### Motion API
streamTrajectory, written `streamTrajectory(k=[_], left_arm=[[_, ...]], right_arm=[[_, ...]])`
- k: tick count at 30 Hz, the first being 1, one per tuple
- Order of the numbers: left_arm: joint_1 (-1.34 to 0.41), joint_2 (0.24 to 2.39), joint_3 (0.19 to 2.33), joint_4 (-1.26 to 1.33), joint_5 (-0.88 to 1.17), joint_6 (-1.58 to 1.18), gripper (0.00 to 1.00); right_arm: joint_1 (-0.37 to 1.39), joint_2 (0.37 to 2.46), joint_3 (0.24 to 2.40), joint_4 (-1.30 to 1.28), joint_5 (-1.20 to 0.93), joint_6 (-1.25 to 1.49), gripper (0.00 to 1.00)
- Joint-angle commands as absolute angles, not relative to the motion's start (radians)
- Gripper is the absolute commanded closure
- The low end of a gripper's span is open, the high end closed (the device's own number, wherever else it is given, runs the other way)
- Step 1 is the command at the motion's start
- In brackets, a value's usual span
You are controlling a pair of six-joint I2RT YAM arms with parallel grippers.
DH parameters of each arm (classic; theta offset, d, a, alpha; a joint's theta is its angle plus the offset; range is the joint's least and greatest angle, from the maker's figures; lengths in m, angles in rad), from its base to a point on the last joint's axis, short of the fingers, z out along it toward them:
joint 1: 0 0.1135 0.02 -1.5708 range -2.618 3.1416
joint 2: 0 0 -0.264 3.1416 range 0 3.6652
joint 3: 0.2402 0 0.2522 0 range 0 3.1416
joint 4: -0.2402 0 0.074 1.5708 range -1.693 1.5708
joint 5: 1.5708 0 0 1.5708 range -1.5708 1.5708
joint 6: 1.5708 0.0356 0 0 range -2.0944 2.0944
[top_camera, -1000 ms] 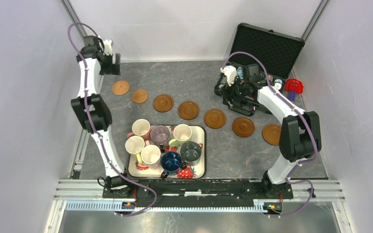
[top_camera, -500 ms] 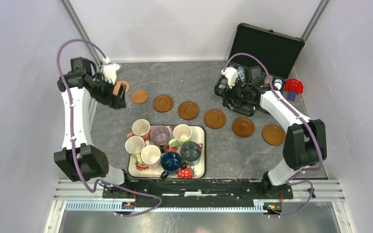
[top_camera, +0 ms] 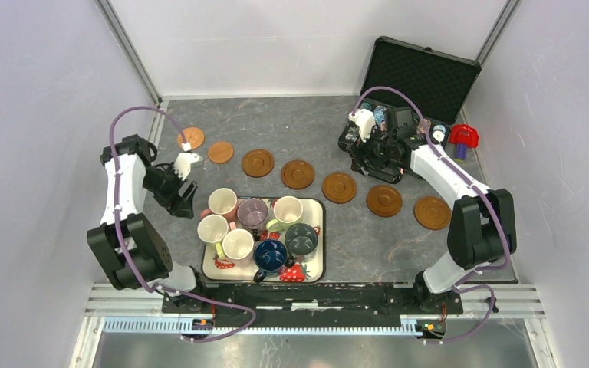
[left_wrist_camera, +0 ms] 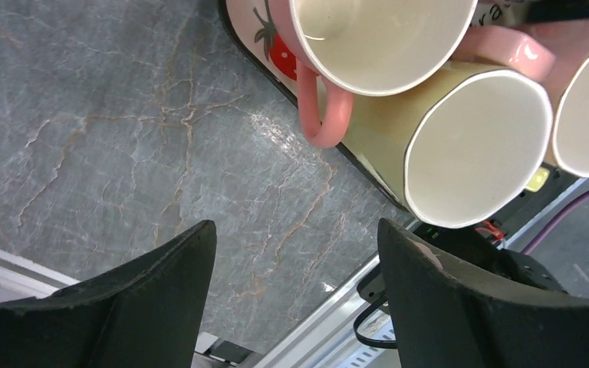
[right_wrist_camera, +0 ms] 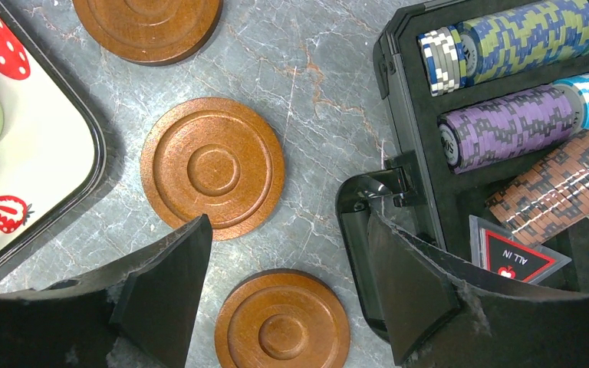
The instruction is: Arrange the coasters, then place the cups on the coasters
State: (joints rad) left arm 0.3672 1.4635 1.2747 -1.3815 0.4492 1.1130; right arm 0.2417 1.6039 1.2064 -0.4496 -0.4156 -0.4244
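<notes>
With the round wooden-brown coasters (top_camera: 297, 174) lying in a row behind the white strawberry-print tray (top_camera: 320, 261) (the ceramic mugs (top_camera: 252, 211) are all sitting on it), the left gripper (top_camera: 186, 201), jaws apart and empty, is hovering just left of the tray, likely needing the pink mug (top_camera: 222, 202) next.

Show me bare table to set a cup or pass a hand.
Free: the far strip between the coaster row and the back wall; the patch between the tray and the right arm's base. Crowded: the cups on the tray, and the case corner.

Brown coasters (top_camera: 339, 187); pink, cream, blue cups (top_camera: 222, 202); strawberry-print white tray (top_camera: 316, 265); grey marbled table (top_camera: 299, 130).
</notes>
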Motion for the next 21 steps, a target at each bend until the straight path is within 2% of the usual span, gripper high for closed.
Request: streamTrajectory(k=[1, 21], left_arm=[[0.368, 1.439, 1.205, -1.288, 0.479, 1.248, 0.18], [0.284, 1.502, 1.074, -1.049, 0.519, 1.154, 0.26]], right_arm=[[0.245, 1.573, 1.208, -0.435, -0.431, -0.431, 0.19], [0.245, 1.582, 1.213, -0.444, -0.405, -0.439, 0.18]])
